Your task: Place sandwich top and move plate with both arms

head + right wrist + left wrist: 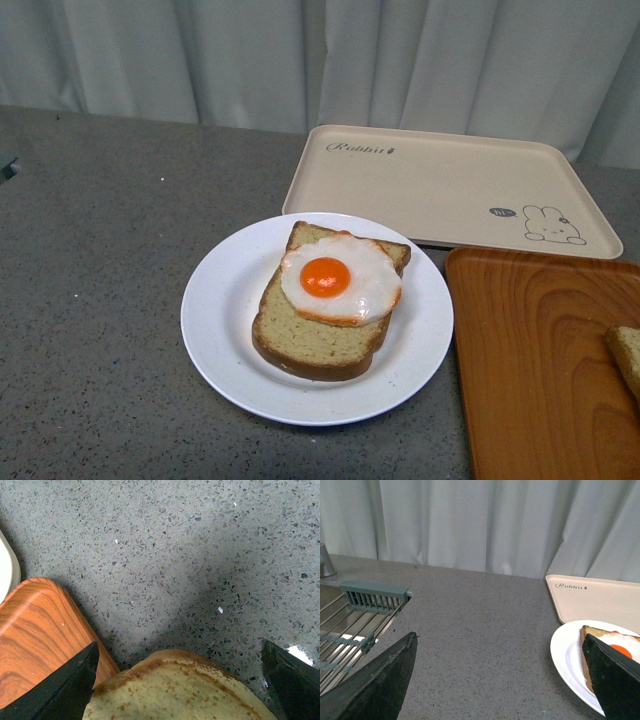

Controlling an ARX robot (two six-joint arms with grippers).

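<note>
Right gripper (180,644) spread wide either side of the sandwich top (180,692), grip impossible to confirm; the slice sits on the wooden tray (530,370), right of the plate (215,330). Left gripper (499,636) gapes wide over the counter (470,610), left of the plate.

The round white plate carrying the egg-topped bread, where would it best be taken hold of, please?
Take the round white plate by its bare, shallow left rim, probably: that side faces open grey counter. The egg-topped bread slice fills the middle, and the orange-brown wooden tray crowds the right rim. The open left gripper could slide in low there.
</note>
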